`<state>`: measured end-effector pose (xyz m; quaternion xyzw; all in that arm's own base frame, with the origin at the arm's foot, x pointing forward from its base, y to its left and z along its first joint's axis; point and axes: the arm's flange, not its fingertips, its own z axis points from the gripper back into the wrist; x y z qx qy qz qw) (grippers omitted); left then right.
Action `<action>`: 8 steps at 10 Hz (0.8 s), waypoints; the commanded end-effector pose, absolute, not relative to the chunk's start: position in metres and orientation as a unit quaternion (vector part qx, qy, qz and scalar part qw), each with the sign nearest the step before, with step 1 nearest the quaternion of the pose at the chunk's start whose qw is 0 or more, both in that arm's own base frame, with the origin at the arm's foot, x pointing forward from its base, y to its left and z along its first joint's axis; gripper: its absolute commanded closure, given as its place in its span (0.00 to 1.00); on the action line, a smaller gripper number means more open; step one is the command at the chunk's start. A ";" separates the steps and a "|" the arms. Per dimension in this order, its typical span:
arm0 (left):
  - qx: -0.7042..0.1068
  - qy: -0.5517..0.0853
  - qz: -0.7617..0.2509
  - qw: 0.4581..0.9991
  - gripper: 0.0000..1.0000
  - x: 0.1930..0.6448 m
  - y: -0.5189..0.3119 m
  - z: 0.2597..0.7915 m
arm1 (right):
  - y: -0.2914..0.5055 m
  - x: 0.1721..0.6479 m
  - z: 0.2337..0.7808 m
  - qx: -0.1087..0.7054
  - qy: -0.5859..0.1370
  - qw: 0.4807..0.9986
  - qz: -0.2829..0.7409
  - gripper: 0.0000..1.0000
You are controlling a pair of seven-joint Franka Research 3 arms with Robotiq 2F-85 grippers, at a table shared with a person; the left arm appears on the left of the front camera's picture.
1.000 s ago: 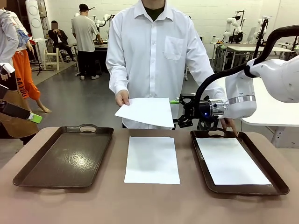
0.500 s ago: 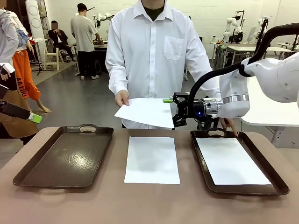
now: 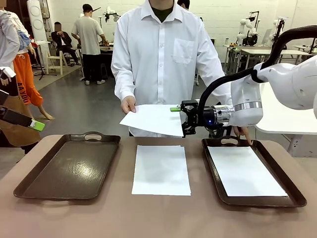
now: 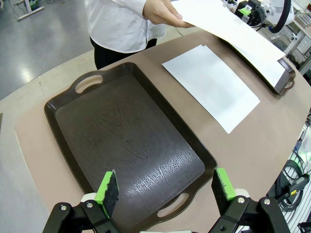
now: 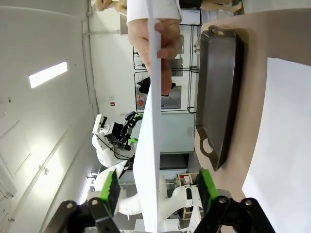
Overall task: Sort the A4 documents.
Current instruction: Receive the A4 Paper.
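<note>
Three A4 documents are in sight, and one of them, the held sheet, sits right between the jaws of the right gripper. Those jaws stand wide apart, one finger above the paper's edge and one below it. The right wrist view shows the sheet edge-on, about midway between the two green pads, with a clear gap on each side, so neither pad is pressing on it. At the far end of that sheet from the jaws, the person's hand pinches it and keeps it level in the air above the table.

Below the right jaws and slightly toward the robot, a second sheet lies flat on the bare table. Below the arm behind those jaws is the right tray, and the third sheet lies flat inside it.

The left gripper is also spread wide, with nothing between its pads. It hangs over the left tray, whose near handle lies directly beneath the gap. The sheet on the table is beyond the tray's far side, well away from these jaws.
</note>
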<state>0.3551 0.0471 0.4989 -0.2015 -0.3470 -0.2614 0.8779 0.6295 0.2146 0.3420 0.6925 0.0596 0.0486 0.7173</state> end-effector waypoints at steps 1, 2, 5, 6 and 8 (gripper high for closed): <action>-0.209 -0.351 -0.268 0.873 0.00 0.356 0.049 0.496 | 0.216 0.631 0.345 0.701 0.021 0.712 0.031 0.32; -0.209 -0.351 -0.268 0.873 0.00 0.356 0.049 0.496 | 0.218 0.631 0.345 0.701 0.018 0.713 0.025 0.33; -0.209 -0.351 -0.268 0.873 0.00 0.356 0.049 0.496 | 0.221 0.630 0.344 0.700 0.017 0.714 0.012 0.65; -0.209 -0.351 -0.268 0.873 0.00 0.356 0.049 0.496 | 0.222 0.631 0.342 0.700 0.020 0.714 0.009 0.66; -0.209 -0.351 -0.268 0.873 0.00 0.356 0.049 0.496 | 0.223 0.632 0.340 0.702 0.026 0.711 0.004 0.82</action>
